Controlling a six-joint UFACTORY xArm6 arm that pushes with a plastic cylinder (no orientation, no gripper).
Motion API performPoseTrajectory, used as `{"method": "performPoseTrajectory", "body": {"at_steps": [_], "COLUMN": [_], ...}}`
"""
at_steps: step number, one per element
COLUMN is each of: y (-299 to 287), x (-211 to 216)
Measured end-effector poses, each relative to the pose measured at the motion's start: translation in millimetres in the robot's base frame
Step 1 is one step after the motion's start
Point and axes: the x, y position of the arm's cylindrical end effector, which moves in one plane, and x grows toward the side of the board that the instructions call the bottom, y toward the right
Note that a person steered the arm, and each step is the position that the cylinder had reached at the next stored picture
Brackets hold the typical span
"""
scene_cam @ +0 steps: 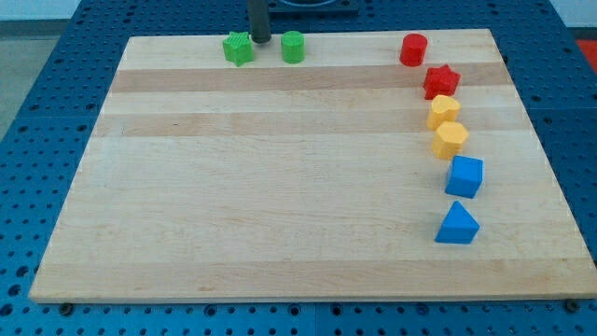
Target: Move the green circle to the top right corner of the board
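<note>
Green circle [293, 47] sits at the board's [280, 187] top edge, around 12 o'clock. My tip [258, 41], just a bare rod with nothing to pinch, is at its 9 o'clock, between it and the green star [239, 48], handy for shoving rightward toward the red cylinder [413, 49].

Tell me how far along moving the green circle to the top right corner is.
Done: nothing much; the green circle sits at the board's top edge, well left of the corner.
In hand: my tip is between the green star and the circle, on its left.
Left: pushing it right, where the red cylinder stands near the corner.
</note>
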Motion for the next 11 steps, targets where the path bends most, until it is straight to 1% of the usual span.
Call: {"method": "performPoseTrajectory", "body": {"at_steps": [1, 2, 3, 4, 5, 6, 7, 8, 9, 10, 11], "y": [49, 131, 145, 190, 179, 226, 252, 231, 190, 177, 175], "x": [18, 48, 20, 5, 30, 46, 47, 36, 19, 4, -2]}}
